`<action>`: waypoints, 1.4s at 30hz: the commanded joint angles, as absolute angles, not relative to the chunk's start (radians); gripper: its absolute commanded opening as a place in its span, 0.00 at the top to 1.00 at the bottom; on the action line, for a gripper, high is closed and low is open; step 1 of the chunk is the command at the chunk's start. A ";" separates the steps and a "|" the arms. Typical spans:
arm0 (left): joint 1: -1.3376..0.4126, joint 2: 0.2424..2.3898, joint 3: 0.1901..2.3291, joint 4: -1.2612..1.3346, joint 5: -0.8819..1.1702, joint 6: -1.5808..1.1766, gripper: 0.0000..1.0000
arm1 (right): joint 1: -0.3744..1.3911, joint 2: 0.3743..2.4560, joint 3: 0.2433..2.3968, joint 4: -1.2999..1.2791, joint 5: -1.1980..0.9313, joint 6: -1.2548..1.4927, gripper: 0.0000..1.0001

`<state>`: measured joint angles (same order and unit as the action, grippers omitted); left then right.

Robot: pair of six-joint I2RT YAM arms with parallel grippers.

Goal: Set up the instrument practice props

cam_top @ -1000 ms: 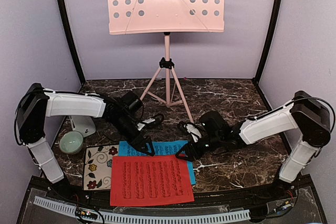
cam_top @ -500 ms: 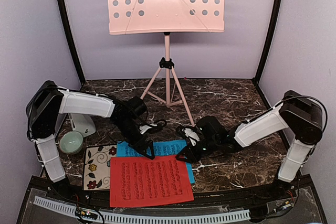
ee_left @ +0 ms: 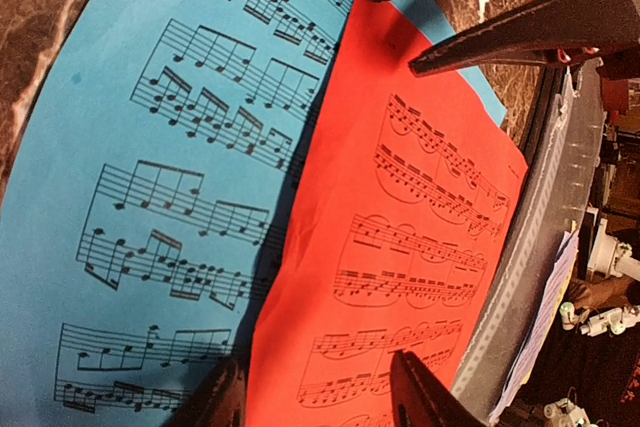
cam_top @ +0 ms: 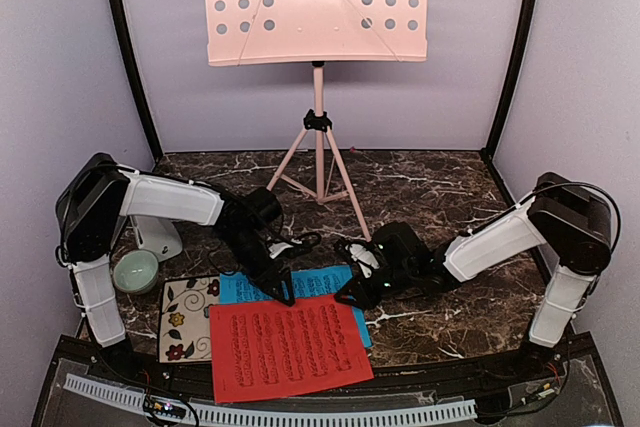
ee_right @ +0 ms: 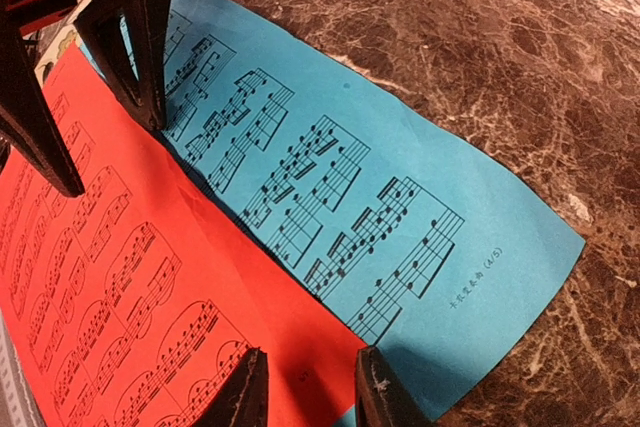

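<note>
The red sheet lies at the table's front, overlapping the blue sheet behind it. My left gripper is open and low over the red sheet's far left edge; in the left wrist view its fingers straddle the red sheet beside the blue sheet. My right gripper is open over the red sheet's far right corner, next to the blue sheet. The pale pink music stand stands at the back. The white metronome stands at the left, partly hidden by my left arm.
A pale green bowl sits at the left, in front of the metronome. A floral tile lies left of the red sheet. The stand's tripod legs spread behind both grippers. Grey walls close in the marble table.
Both grippers have lowered to the red sheet's far edge. The red sheet has turned slightly, its right side shifting toward the front right.
</note>
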<state>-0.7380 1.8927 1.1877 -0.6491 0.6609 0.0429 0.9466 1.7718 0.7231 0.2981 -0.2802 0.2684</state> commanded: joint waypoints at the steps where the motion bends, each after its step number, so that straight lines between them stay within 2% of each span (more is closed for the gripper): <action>1: -0.741 1.880 1.200 -0.668 0.729 0.057 0.50 | 0.953 1.822 0.716 0.190 -0.221 0.285 0.70; 5: -0.741 1.868 1.183 -0.665 0.732 0.047 0.50 | 0.952 1.815 0.707 0.197 -0.212 0.303 0.71; 9: -0.741 1.852 1.152 -0.658 0.669 0.030 0.36 | 0.952 1.804 0.695 0.199 -0.203 0.305 0.71; 13: -0.741 1.845 1.138 -0.671 0.640 0.029 0.35 | 0.953 1.796 0.686 0.205 -0.194 0.310 0.71; 17: -0.742 1.856 1.109 -0.653 0.627 0.024 0.43 | 0.953 1.796 0.677 0.217 -0.193 0.314 0.71; 21: -0.741 1.852 1.102 -0.645 0.644 0.023 0.56 | 0.953 1.793 0.676 0.221 -0.199 0.319 0.71; 25: -0.741 1.823 1.095 -0.608 0.650 0.043 0.65 | 0.953 1.792 0.687 0.209 -0.202 0.317 0.71; 28: -0.741 1.825 1.098 -0.599 0.641 0.057 0.77 | 0.953 1.775 0.689 0.203 -0.206 0.324 0.71; 30: -0.743 1.813 1.092 -0.580 0.634 0.065 0.90 | 0.952 1.754 0.688 0.201 -0.228 0.326 0.70; 32: -0.752 1.788 1.094 -0.567 0.613 0.080 1.00 | 0.953 1.718 0.682 0.199 -0.255 0.317 0.66; 42: -0.878 1.643 1.149 -0.604 0.342 0.214 1.00 | 0.917 1.419 0.712 0.092 -0.378 0.228 0.29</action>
